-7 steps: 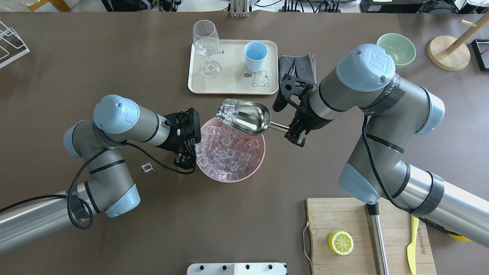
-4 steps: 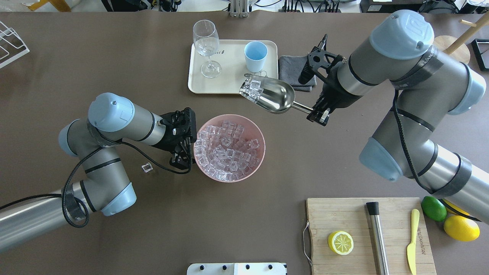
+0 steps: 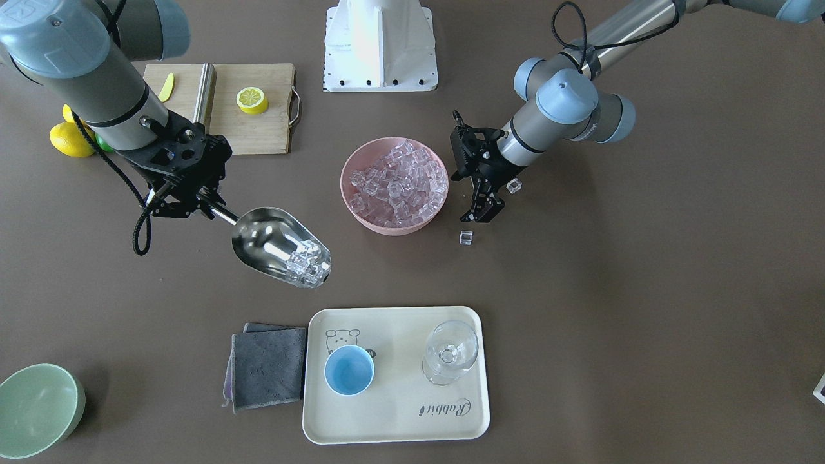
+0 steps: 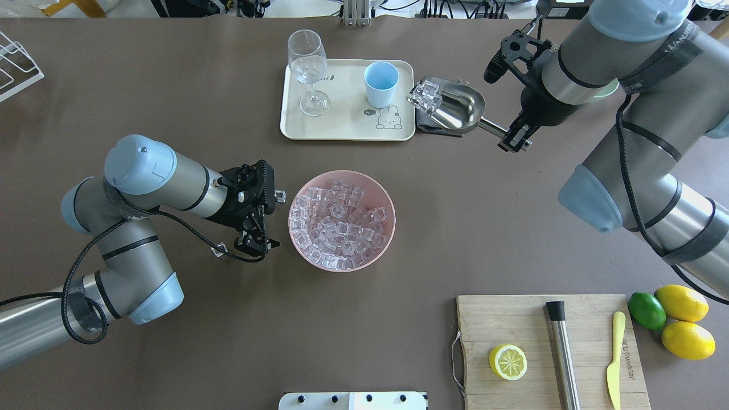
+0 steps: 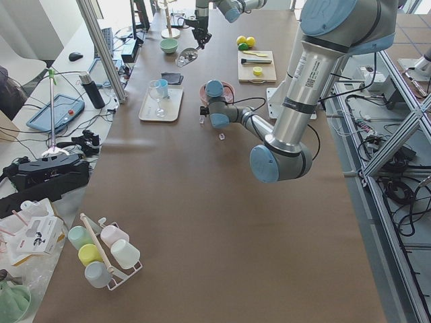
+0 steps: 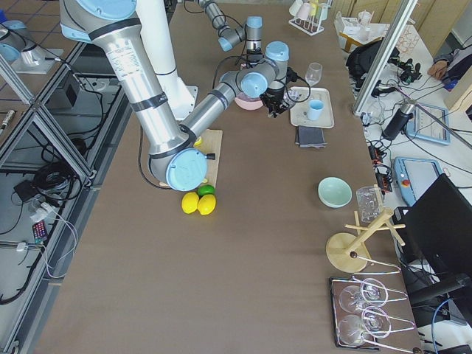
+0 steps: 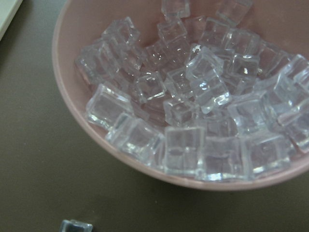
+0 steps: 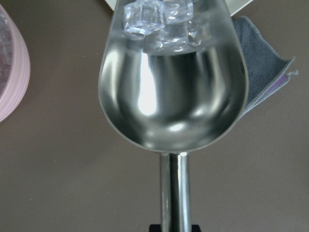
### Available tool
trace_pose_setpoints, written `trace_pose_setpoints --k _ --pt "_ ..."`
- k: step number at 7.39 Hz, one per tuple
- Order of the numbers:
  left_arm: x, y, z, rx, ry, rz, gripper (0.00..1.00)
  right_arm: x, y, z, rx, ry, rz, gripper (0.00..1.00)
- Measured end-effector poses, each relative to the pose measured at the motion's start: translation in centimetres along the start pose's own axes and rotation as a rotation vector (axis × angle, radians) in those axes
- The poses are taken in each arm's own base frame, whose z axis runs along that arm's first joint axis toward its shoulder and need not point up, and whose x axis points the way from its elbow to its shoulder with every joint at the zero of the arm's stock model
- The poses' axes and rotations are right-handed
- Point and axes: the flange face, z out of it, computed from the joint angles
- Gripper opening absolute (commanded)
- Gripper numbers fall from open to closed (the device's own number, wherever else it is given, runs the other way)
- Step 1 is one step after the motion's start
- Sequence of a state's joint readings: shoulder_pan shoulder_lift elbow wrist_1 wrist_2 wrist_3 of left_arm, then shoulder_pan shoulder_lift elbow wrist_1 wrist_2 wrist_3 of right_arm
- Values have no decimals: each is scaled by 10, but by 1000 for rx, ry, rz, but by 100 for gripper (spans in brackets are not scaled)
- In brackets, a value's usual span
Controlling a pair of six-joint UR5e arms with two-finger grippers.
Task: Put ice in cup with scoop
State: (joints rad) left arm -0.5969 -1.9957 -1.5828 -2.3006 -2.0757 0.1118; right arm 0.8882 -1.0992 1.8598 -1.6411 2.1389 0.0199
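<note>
My right gripper [image 4: 515, 135] is shut on the bar handle of the steel scoop [image 4: 455, 108], held above the grey cloth just right of the tray. A few ice cubes [image 4: 425, 94] lie at the scoop's mouth, which points at the light-blue cup [image 4: 380, 83] on the cream tray [image 4: 347, 130]. The right wrist view shows the scoop [image 8: 174, 92] with those cubes [image 8: 159, 19] at its far end. A pink bowl [image 4: 387, 239] holds many ice cubes [image 4: 336, 222]. My left gripper [image 4: 254, 245] is open and empty, just left of the bowl and apart from it.
A stemmed glass [image 4: 307, 68] stands on the tray left of the cup. Two loose cubes [image 4: 219, 249] [image 4: 279, 195] lie near my left gripper. A cutting board [image 4: 512, 324] with a half lemon [image 4: 507, 361], steel cylinder [image 4: 561, 347] and yellow knife [image 4: 614, 359] sits front right.
My right arm carried the scoop with its ice from over the pink bowl away from me and right to beside the tray. My left gripper moved left, away from the bowl's rim.
</note>
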Motion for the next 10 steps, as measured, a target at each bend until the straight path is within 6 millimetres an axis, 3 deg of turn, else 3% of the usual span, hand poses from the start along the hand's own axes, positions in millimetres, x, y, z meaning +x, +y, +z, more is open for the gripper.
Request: trace_pose_setpoints --k 4,7,10 --pt "0 -13 -62 -112 22 -96 99 30 -45 11 -47 31 107 0" --pt "-24 20 -102 -200 25 -218 99 40 -93 32 -48 34 106 0" --pt "-41 50 -139 -294 1 -354 99 39 -109 41 -121 33 103 0"
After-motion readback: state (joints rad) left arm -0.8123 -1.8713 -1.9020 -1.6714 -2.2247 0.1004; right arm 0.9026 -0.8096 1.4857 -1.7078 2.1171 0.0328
